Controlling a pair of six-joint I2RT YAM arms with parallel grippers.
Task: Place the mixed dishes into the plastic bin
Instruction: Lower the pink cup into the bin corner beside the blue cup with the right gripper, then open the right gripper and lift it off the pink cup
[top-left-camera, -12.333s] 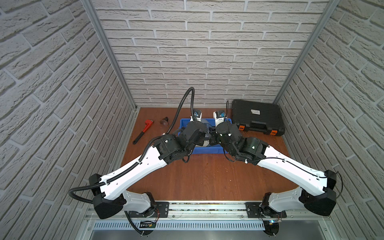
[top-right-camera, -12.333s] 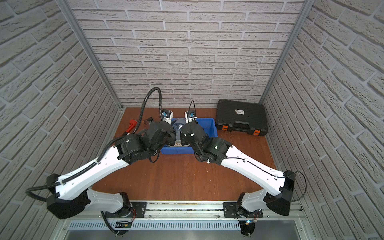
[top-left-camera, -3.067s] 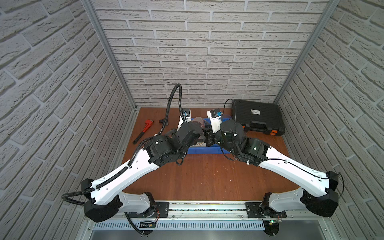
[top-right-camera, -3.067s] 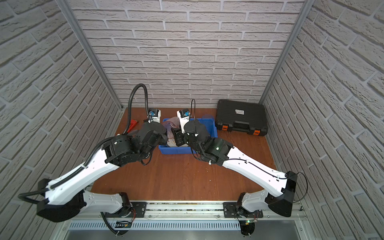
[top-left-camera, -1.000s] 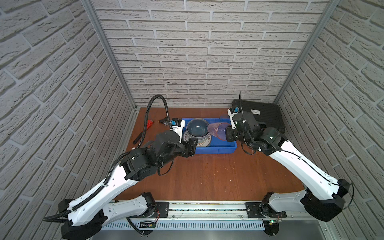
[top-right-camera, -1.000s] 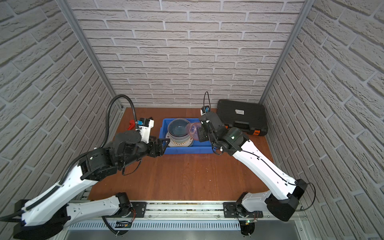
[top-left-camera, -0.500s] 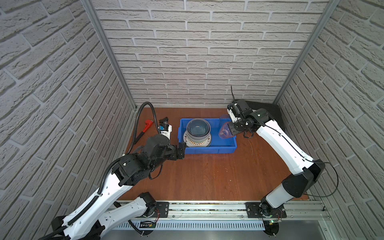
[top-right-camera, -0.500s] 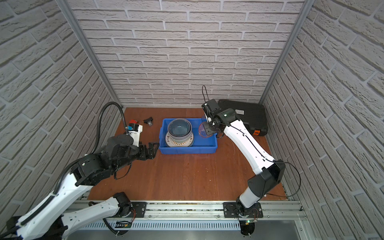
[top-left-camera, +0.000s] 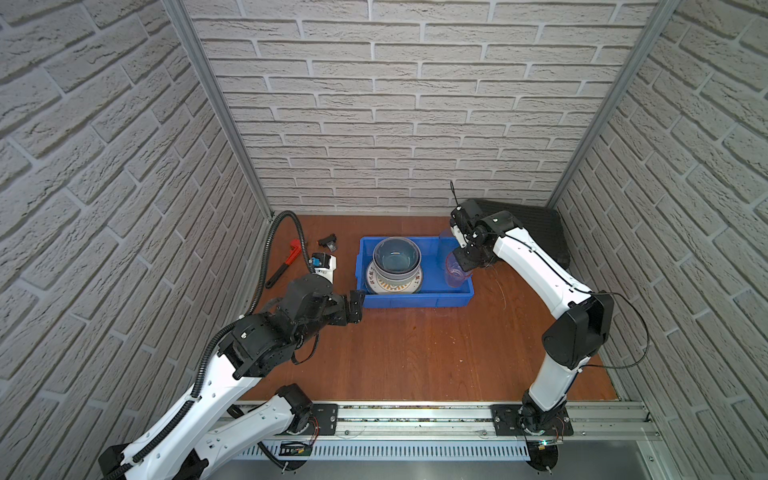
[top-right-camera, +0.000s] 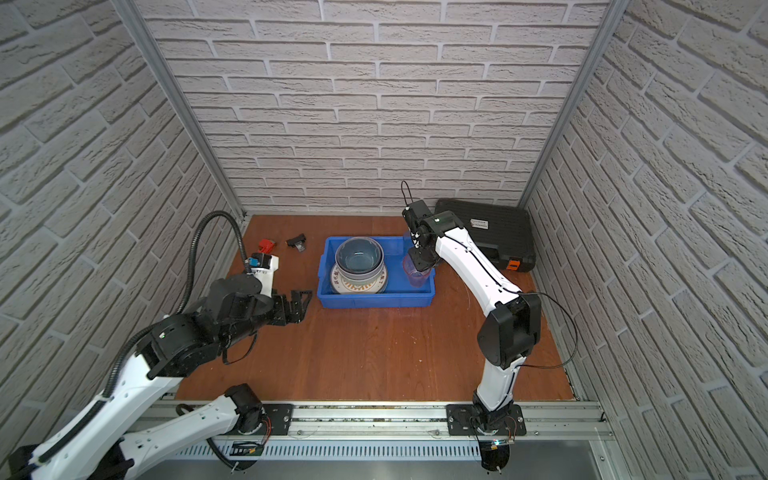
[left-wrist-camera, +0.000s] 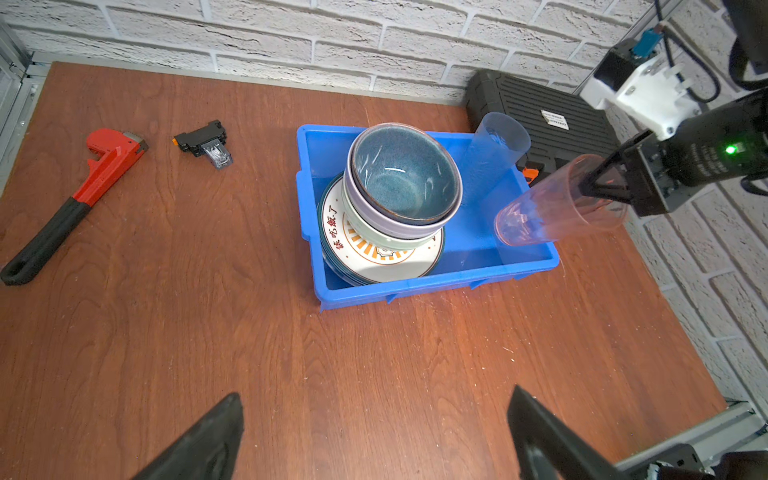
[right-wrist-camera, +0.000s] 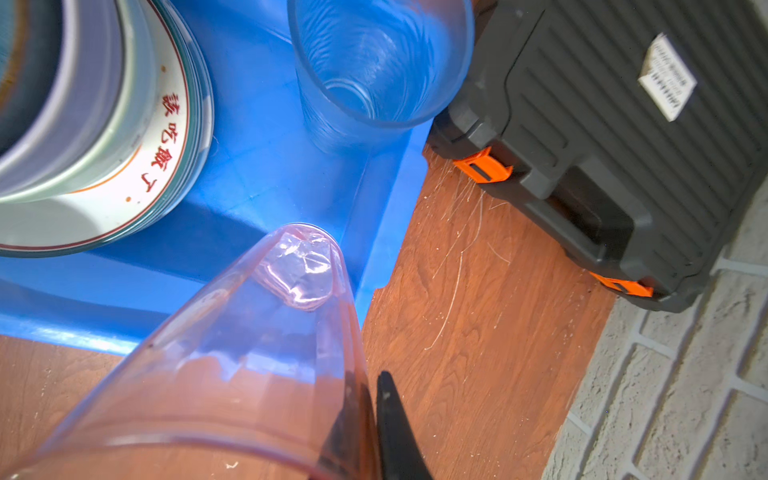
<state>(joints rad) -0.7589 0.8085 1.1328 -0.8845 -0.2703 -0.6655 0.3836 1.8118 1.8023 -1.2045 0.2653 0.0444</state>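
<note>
Grips the pinkish tumbler (left-wrist-camera: 552, 208) by its rim with the right hand (left-wrist-camera: 590, 187), pinched shut on the thin wall, one finger outside the mouth and one inside. Holds it tilted, base lowest and pointing down into the plastic bin (left-wrist-camera: 415, 286), mouth up and out toward the hand, over the bin's right end close to the right wall. Cannot tell whether the base touches the bin floor.

Just behind it, in the bin's far right corner, standing on its base: the bluish tumbler (left-wrist-camera: 494, 153), apart from the held one. In the left half of the bin, a stack: dark blue bowl (left-wrist-camera: 403, 174) on top, nested in the lavender bowl (left-wrist-camera: 415, 226), then the pale green bowl (left-wrist-camera: 360, 222), all on the orange sunburst plate (left-wrist-camera: 374, 257), with more plate rims beneath.

Hovers with the left hand (top-right-camera: 298, 304) spread wide and empty, high above the desk (left-wrist-camera: 374, 353), near the bin's front left corner without touching it, fingertips aimed at the bin, apart from every dish.

Beyond the bin on the right, by the back wall: black tool case (top-right-camera: 490, 232). Left of the bin on the desk: red wrench (left-wrist-camera: 104, 166) and a small black clip-like part (left-wrist-camera: 203, 141).
</note>
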